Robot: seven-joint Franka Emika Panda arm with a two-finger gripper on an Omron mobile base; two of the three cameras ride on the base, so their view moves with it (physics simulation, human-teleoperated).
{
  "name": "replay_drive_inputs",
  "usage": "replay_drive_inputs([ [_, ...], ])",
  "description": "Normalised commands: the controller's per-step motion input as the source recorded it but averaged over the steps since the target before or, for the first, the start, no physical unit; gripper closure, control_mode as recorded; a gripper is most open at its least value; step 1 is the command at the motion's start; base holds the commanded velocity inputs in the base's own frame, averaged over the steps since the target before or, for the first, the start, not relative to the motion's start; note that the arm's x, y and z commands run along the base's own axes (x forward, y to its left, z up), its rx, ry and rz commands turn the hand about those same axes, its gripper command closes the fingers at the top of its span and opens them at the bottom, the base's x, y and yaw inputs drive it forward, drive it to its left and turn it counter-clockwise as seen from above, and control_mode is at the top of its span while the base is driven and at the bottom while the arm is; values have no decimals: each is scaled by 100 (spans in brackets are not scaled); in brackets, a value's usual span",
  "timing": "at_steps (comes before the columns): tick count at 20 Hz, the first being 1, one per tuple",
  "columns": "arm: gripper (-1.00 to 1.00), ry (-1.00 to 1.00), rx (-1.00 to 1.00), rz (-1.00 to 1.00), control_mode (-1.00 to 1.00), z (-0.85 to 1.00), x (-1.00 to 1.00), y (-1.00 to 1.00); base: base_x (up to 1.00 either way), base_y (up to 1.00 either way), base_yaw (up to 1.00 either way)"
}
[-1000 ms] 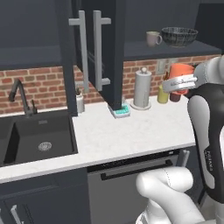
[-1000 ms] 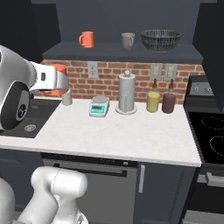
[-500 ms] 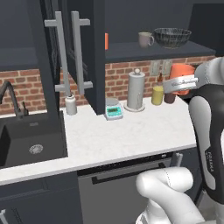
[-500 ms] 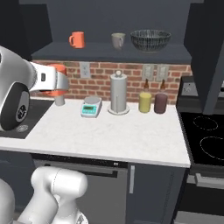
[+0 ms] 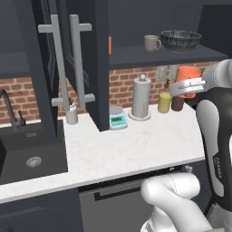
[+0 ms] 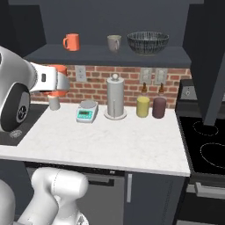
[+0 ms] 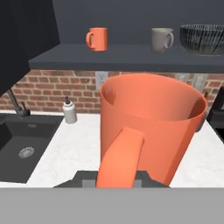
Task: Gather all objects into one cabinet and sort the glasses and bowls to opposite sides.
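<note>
Gripper [image 7: 116, 176] is pinching the held orange mug [image 7: 148, 122] by its handle, above the counter's [image 6: 114, 145] front edge. Over the last second the base slid along the counter and the whole view shifted; grip unchanged. On the open cabinet shelf [image 6: 88, 55], second orange mug [image 6: 70, 41] sits left, grey-beige mug [image 6: 114, 43] middle, bowl [image 6: 148, 42] right. I'd judge it's lining up for placement mug-side.
</note>
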Motion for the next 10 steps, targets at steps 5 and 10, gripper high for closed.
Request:
replay_drive_inputs([
  [5, 100, 0, 0, 0, 100, 0, 0, 0, 60, -2, 0],
  [10, 100, 0, 0, 0, 100, 0, 0, 0, 56, 0, 0],
])
